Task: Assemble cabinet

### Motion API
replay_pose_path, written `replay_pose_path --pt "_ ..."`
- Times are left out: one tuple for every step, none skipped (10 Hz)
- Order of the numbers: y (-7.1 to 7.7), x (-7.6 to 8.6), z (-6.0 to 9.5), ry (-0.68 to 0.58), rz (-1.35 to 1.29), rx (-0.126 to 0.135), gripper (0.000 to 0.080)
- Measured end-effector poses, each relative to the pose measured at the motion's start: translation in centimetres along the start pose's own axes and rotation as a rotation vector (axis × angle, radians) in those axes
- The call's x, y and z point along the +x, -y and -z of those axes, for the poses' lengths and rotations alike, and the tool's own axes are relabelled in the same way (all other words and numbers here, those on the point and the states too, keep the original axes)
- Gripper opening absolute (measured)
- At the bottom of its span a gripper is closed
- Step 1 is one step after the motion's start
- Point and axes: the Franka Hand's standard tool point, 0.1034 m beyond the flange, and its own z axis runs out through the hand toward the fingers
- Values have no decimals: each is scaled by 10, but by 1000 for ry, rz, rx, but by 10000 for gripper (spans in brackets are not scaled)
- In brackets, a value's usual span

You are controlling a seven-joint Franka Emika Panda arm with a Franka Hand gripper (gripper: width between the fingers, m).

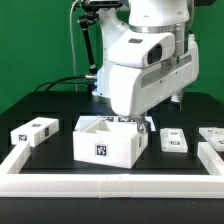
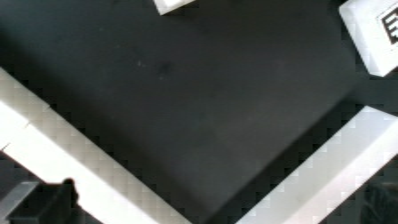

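Black table point(image 1: 40, 105) is carrying everything; white border rails point(image 1: 60, 178) are framing it. Cabinet body point(image 1: 108, 140), an open-topped white box, is sitting mid-table, just below my wrist. The left block point(image 1: 34, 130) is lying well apart on the exterior view's left; the right block point(image 1: 173, 142) is lying near on its right. My gripper point(image 1: 136, 121) is hanging by the box's rear corner, jaws spread fully, gripping nothing. Judging: hard plastic, light, stiff, slick; I am favouring a pinch across one thin wall.
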Motion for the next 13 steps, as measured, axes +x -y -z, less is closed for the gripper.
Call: replay_pose_path --pt "-1 1 0 -1 0 0 798" --pt "-1 1 0 -1 0 0 798" --pt "-1 1 0 0 1 -1 798" --pt "-1 1 0 0 1 -1 798" --pt "-1 1 0 0 1 -1 798" --pt "-2 0 0 -17 34 -27 798" --pt "4 -9 -1 -47 88 -72 798" --pt "13 -23 -4 -73 157 -121 798" --pt "20 -36 -8 -92 219 -166 798" --pt "26 -44 -13 -96 277 -201 798" --pt "33 -50 -18 -91 263 -194 798" --pt "32 -52 -18 -91 222 -169 798" --pt "31 -51 -17 -93 226 -175 798"
